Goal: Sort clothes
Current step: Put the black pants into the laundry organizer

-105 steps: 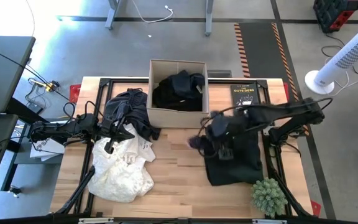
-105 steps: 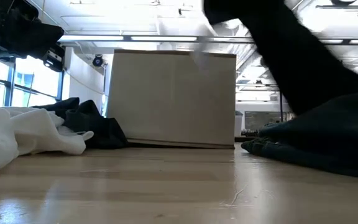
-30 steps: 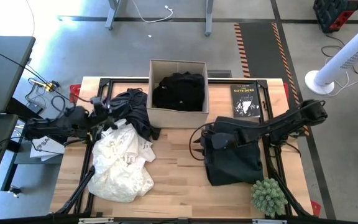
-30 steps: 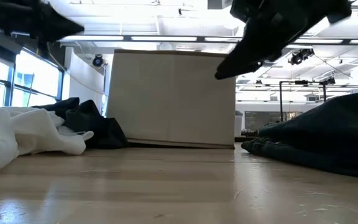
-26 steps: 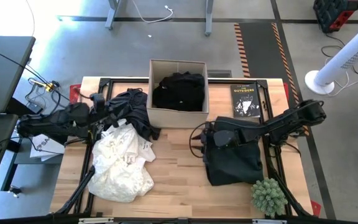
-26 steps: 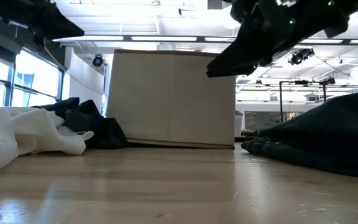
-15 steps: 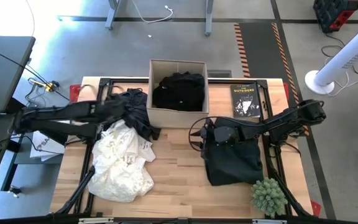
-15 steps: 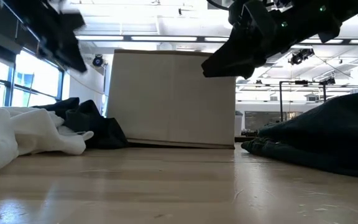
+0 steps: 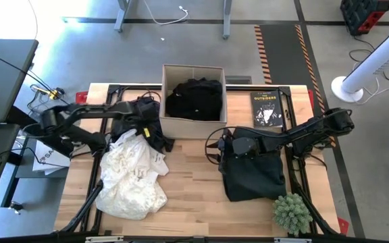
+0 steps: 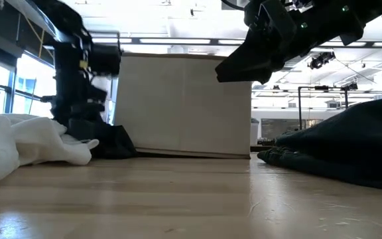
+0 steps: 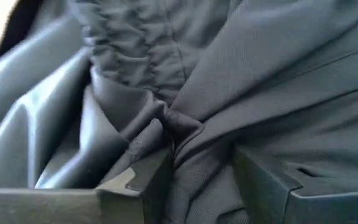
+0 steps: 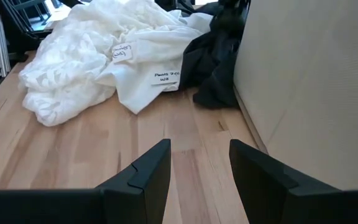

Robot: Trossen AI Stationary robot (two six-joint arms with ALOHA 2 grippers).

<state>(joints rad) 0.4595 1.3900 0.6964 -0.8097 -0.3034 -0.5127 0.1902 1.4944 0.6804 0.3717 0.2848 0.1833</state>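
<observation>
A dark garment (image 9: 140, 108) lies in a heap against the left side of the cardboard box (image 9: 193, 67), beside a pile of white garments (image 9: 134, 179). More black clothes (image 9: 194, 98) lie inside the box. Another black garment (image 9: 252, 177) lies spread on the table at the right. My left gripper (image 9: 146, 129) points down into the dark heap, open; it also shows in the low view (image 10: 78, 123). My right gripper (image 9: 213, 145) is open and empty, held level above the table in front of the box, at the left edge of the black garment. My left gripper comes from above, pointing down, and its open fingers (image 11: 148, 180) are sunk into the dark garment. A raised fold of the cloth (image 11: 179, 127) stands between them. The garment lies on the table, slack. How many layers the fold has, I cannot tell.
A black book (image 9: 265, 108) lies at the far right of the table. A small green plant (image 9: 292, 212) stands at the near right corner. Bare wood (image 9: 194, 182) lies between the white pile and the black garment.
My left gripper has swung toward the table's far side, tipped to point down, and gone down into the dark garment beside the box. The garments have stayed where they were.
</observation>
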